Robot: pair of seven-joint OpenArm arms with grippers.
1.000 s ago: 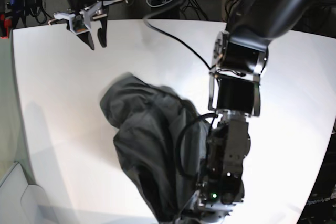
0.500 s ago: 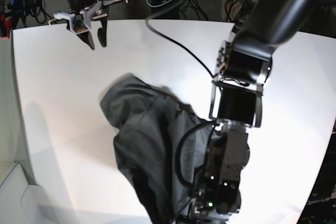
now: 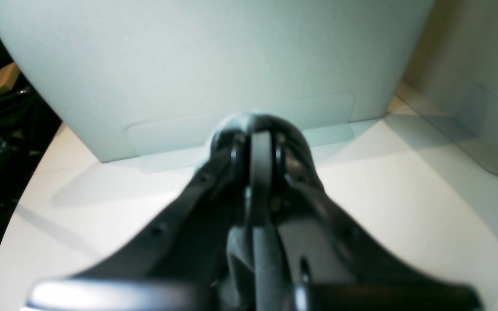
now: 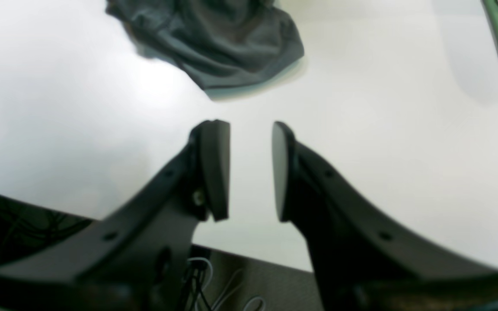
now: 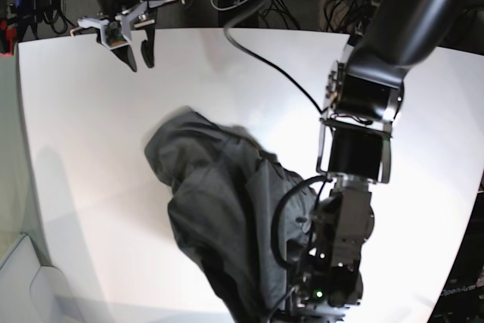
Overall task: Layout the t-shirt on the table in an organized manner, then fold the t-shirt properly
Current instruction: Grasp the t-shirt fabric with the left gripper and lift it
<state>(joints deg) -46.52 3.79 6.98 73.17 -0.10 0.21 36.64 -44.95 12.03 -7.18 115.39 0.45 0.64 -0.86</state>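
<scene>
One crumpled t-shirt (image 5: 219, 209) near table (image 5: 91, 149) front edge.

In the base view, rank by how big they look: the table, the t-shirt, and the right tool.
1. table, largest.
2. t-shirt, bunched.
3. right tool, smallest, though it sits at the table's far edge, which may shrink it.

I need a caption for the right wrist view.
Open right gripper above the white table, crumpled t-shirt beyond.
</scene>
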